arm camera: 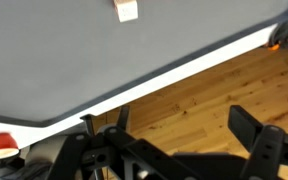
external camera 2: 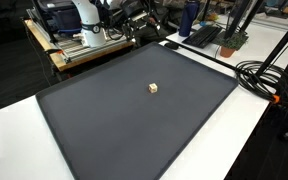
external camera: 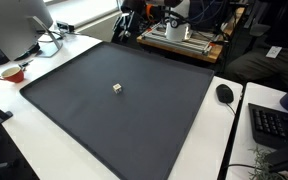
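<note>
In an exterior view your arm (external camera: 147,14) is folded up beyond the far edge of the black mat (external camera: 74,110). The small cube (external camera: 117,88) therefore lies well ahead of the gripper, near the mat's middle. It stands alone there, which I judge leaves every side free to approach. A red cup (external camera: 12,72), a mouse (external camera: 224,93) and a keyboard (external camera: 277,125) sit off the mat on the white table (external camera: 4,112), all well apart from the gripper.

In an exterior view from another angle the arm (external camera 2: 124,14) is again tucked in by its stand. The cube (external camera 2: 153,88) is well out in front of it, and a bundle of cables (external camera 2: 259,72) lies off to one side.

In the wrist view your gripper (arm camera: 179,130) has its jaws spread wide with nothing between them. Wooden floor (arm camera: 214,90) shows past the fingers (arm camera: 256,140), so I judge the gripper is parked off the table edge (arm camera: 134,95). The cube (arm camera: 127,10) is far ahead, at the top of the frame.
</note>
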Motion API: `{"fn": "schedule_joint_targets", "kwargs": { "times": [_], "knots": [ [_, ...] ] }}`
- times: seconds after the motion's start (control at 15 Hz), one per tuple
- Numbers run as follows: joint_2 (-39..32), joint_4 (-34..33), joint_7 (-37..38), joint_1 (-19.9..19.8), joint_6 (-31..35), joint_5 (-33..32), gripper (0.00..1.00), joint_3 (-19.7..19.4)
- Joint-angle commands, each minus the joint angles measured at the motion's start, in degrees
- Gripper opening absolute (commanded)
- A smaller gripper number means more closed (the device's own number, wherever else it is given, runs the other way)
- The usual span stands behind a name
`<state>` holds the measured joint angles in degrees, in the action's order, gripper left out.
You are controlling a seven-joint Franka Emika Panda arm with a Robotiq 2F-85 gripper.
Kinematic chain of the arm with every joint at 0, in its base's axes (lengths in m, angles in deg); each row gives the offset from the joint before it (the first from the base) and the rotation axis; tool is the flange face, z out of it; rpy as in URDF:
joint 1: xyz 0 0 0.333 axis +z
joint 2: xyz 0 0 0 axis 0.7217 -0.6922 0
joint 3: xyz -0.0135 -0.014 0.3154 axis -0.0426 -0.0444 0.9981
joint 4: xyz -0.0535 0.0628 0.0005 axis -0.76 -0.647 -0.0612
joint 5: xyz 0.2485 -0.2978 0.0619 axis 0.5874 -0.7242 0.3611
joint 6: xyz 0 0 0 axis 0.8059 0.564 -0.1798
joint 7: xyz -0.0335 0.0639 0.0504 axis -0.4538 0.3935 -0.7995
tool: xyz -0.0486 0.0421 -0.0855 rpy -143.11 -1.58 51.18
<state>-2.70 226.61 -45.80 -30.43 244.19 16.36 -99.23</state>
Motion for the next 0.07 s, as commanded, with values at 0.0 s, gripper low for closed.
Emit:
{"fn": "schedule_joint_targets", "kwargs": {
  "times": [0.0],
  "knots": [
    [0.27,-0.18,-0.02,0.05,1.88,0.00,1.00,0.03]
  ]
}}
